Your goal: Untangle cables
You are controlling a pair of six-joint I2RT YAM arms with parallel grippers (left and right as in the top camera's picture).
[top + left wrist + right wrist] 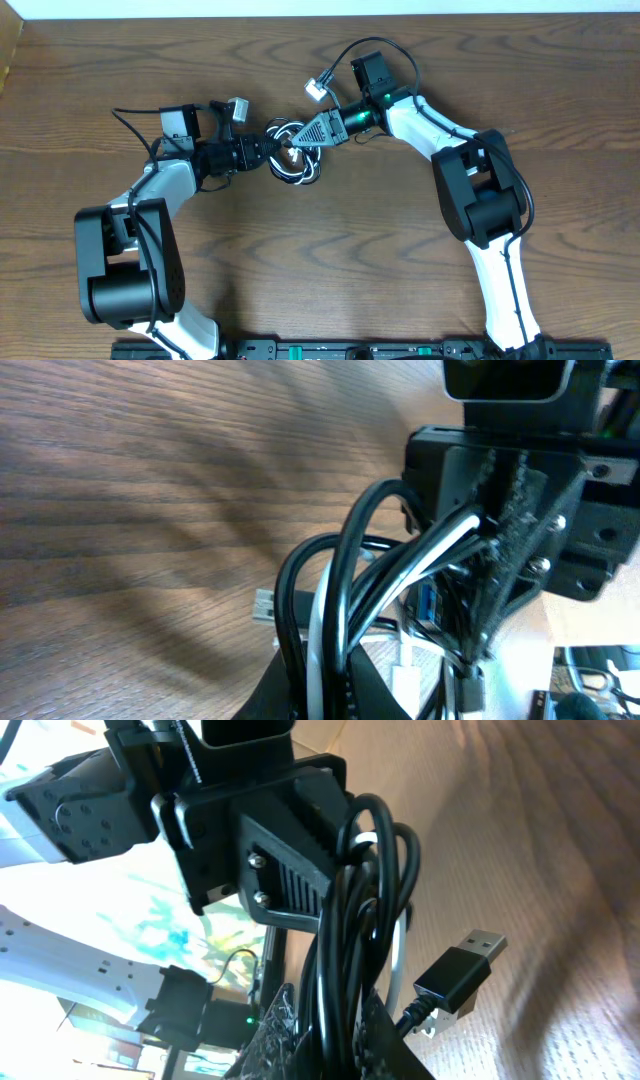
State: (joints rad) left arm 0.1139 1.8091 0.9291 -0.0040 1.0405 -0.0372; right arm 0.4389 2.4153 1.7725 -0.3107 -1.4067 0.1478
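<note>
Along the near edge of the bench point(330, 270) both arms are rising from their bases, the left one bending toward the left edge and the right one leaning left toward the middle, then reaching inward. Their tips are meeting just beyond mid-bench, slightly left of centre. The left gripper point(275, 150) is clamping its closed jaws on the cable bundle point(300, 172) from the left. The right gripper point(300, 140) is likewise pinching the same bundle from the right, so the two are standing nose to nose. The bundle is hanging between and just beneath them, with loops spilling toward the near side. In the left wrist view, the black cable point(345, 560) is arching in several strands with the white cable point(318, 640) running among them. In the right wrist view, a black USB plug point(458, 968) is dangling beside the loops, above the wood.
</note>
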